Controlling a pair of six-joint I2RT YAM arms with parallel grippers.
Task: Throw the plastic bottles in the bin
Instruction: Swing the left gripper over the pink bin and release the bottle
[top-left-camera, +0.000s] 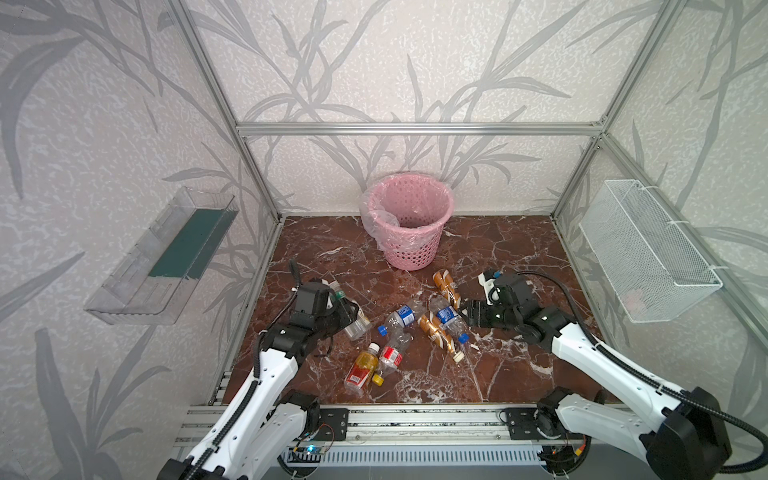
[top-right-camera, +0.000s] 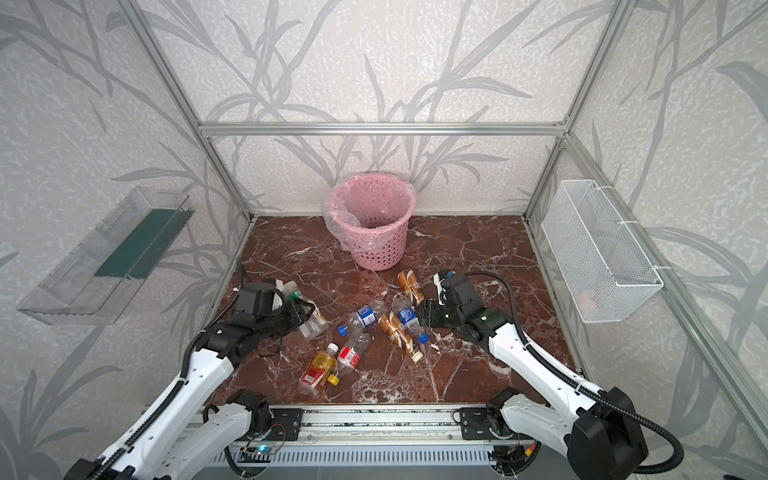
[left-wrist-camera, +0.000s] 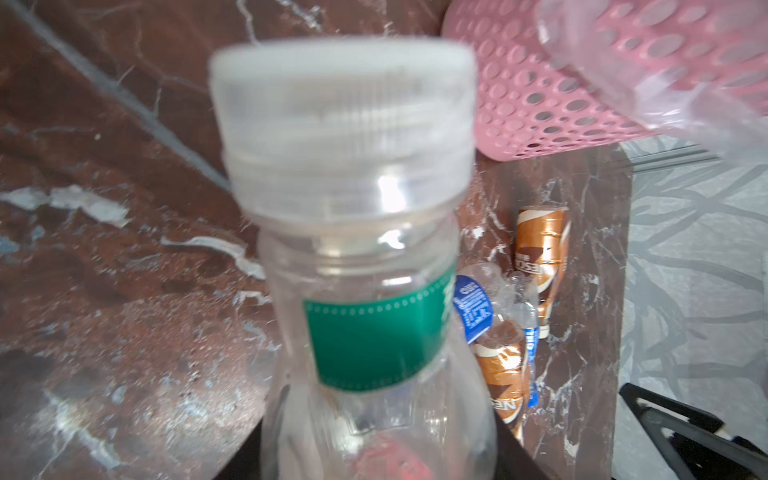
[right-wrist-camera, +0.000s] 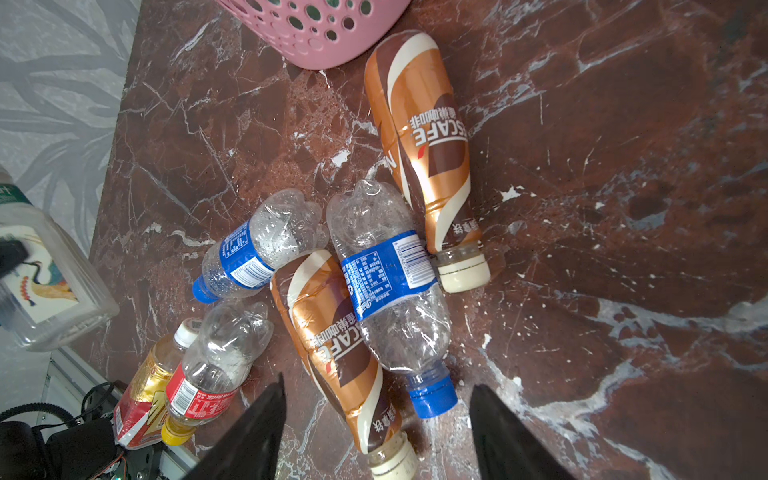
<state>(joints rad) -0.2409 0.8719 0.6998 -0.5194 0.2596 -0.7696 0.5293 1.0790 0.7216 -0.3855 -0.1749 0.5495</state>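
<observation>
Table (top-left-camera: 519, 257) is sitting boxed in by the aluminium frame (top-left-camera: 415, 129) on left, back and right, with the front edge butting against the arm rail (top-left-camera: 415, 419). The acrylic tray (top-left-camera: 166, 266) and mesh basket (top-left-camera: 648, 257) are hanging on the side walls, outside the tabletop.

The bin (top-left-camera: 411, 249) is standing upright at back centre, near the back wall, with the liner bag (top-left-camera: 374, 220) sagging over its left rim. Bare marble is showing between the bin and the pile, across the right rear, and along the front right.

The left gripper (top-left-camera: 347, 313) is working close to the left table edge, jaws clamped on the green-label bottle (left-wrist-camera: 365, 332). That bottle is clear with a white cap, which is pointing rear-left toward the bin side. Can't tell whether its base is touching the marble.

The right gripper (top-left-camera: 468, 312) is hanging low just right of the pile, jaws apart and gripping nothing. In the right wrist view its fingers (right-wrist-camera: 257, 432) are flanking the cap ends of two bottles:
- the blue-cap bottle (right-wrist-camera: 395, 299)
- the lower brown bottle (right-wrist-camera: 332, 345), lying under the blue-cap one

No contact is visible.

The rest are lying flat mid-table:
- the upper brown bottle (top-left-camera: 445, 286) is lying nearest the bin, apart from it
- the second blue-label bottle (top-left-camera: 401, 316) is lying left of the pair
- the red-label bottle (top-left-camera: 390, 353) and the orange bottle (top-left-camera: 363, 368) are lying side by side toward the front
</observation>
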